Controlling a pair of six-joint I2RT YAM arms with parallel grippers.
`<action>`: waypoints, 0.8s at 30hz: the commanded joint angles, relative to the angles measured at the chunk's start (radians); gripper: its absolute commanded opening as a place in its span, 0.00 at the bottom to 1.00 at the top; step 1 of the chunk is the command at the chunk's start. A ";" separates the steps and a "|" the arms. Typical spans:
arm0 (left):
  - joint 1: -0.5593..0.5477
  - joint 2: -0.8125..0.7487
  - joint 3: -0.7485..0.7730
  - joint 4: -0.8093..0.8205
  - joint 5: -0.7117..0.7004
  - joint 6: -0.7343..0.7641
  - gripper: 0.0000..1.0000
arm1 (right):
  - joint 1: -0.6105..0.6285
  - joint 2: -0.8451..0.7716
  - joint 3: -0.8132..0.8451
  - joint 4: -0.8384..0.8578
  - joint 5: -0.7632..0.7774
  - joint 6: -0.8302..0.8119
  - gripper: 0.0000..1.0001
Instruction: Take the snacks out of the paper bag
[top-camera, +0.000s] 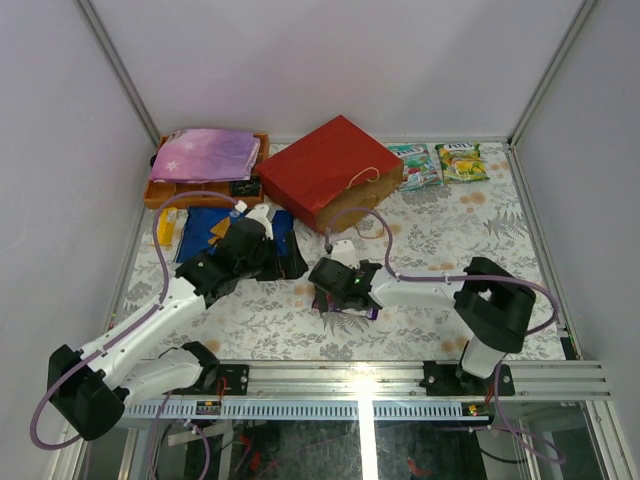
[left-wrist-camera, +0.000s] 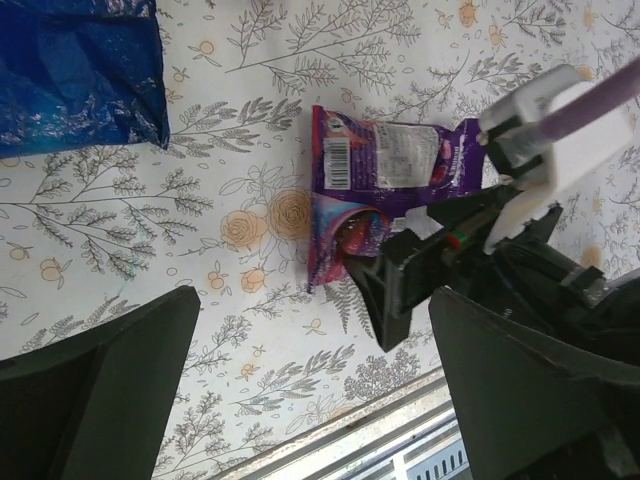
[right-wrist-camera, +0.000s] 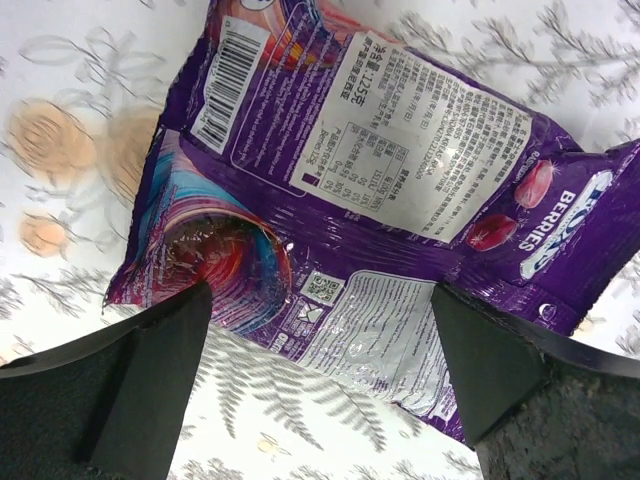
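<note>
The red paper bag (top-camera: 330, 170) lies on its side at the back centre, handles toward the right. A purple snack packet (right-wrist-camera: 380, 180) lies flat on the floral cloth, back side up. My right gripper (right-wrist-camera: 320, 370) hovers open just above its near edge, holding nothing. In the top view that gripper (top-camera: 335, 295) covers most of the purple packet (top-camera: 350, 312). My left gripper (left-wrist-camera: 315, 400) is open and empty over bare cloth, beside the purple packet (left-wrist-camera: 390, 190). The blue chip bag (top-camera: 205, 230) lies behind the left gripper (top-camera: 288, 262). Two green packets (top-camera: 440, 163) lie right of the paper bag.
An orange tray (top-camera: 155, 190) at the back left carries a pink-purple starry pouch (top-camera: 205, 155). A small yellow packet (top-camera: 165, 225) lies by the blue bag. The table's metal front rail (left-wrist-camera: 400, 420) runs along the near edge of the cloth. Walls close in both sides.
</note>
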 joint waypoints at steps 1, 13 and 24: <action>0.037 0.000 0.047 -0.049 0.025 0.058 1.00 | 0.015 0.099 0.100 0.010 0.014 0.011 0.99; 0.210 0.003 0.095 -0.067 0.119 0.137 1.00 | 0.008 -0.141 0.161 0.105 0.057 -0.105 0.99; 0.295 -0.018 0.071 -0.001 0.223 0.179 1.00 | -0.508 -0.258 -0.216 0.852 -0.368 0.252 0.89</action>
